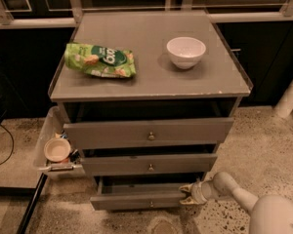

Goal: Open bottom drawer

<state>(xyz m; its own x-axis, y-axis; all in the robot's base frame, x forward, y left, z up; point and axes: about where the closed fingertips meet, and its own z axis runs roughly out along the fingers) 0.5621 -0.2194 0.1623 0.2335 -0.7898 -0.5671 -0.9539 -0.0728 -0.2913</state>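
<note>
Grey cabinet top (151, 79), chip bag (100, 60), white bowl (185, 51), speckled floor (263, 145), gripper (185, 195) at right end of bottom drawer (134, 201), grip unclear.

One view only here, so no overlap for me to report. Camera sits high in front of grey cabinet (151, 82), tilted down: I see its top from above, all three drawer fronts at slant. Middle range: whole cabinet fits, speckled floor (263, 145) showing either side. Robot arm (234, 193) enters from lower right corner, nearest lens. Gripper (187, 195) low in frame, at right end of bottom drawer (132, 201).
</note>
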